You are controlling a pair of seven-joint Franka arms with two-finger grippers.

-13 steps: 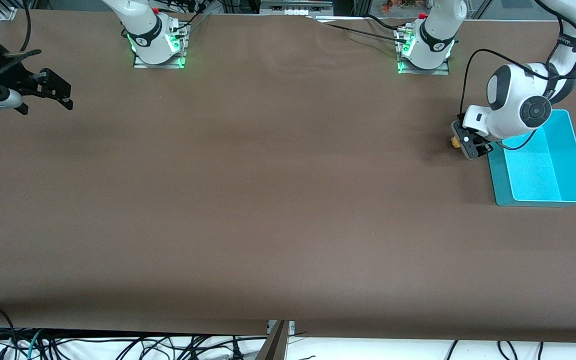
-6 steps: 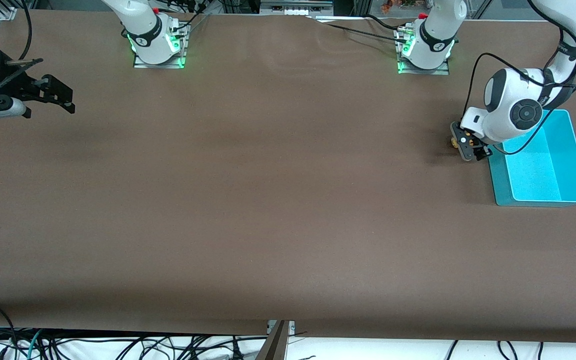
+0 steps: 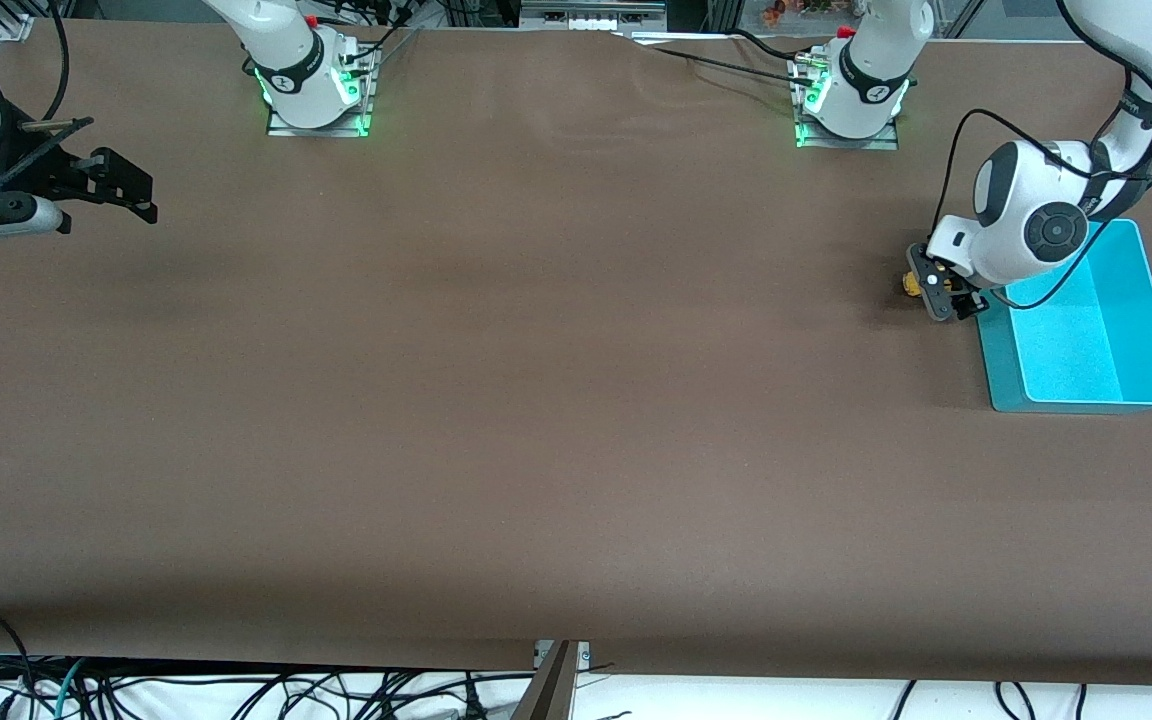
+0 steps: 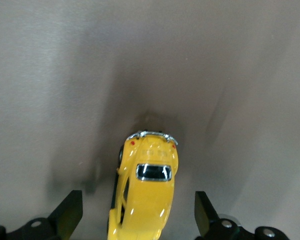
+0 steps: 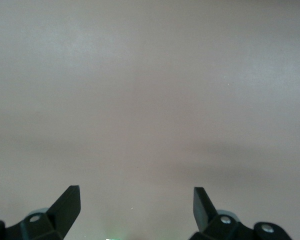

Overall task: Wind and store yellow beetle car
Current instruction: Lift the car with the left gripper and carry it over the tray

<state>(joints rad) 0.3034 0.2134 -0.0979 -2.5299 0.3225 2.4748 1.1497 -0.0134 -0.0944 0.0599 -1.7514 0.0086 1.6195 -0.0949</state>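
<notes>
Left gripper [image 4: 135, 220] open astride car [image 4: 145, 192] on tabletop [image 3: 536, 400]: centre on the body, then close gently.

The left gripper [image 3: 939, 292] has drawn a little toward the turquoise bin [image 3: 1151, 300] and its arm's wrist has tucked in and sunk slightly over the bin's edge; its fingers now stand spread on either side of the yellow car [image 4: 145, 192], clear of it. At the right arm's end of the table, the right gripper [image 3: 126, 195] has stayed about where it was.
</notes>
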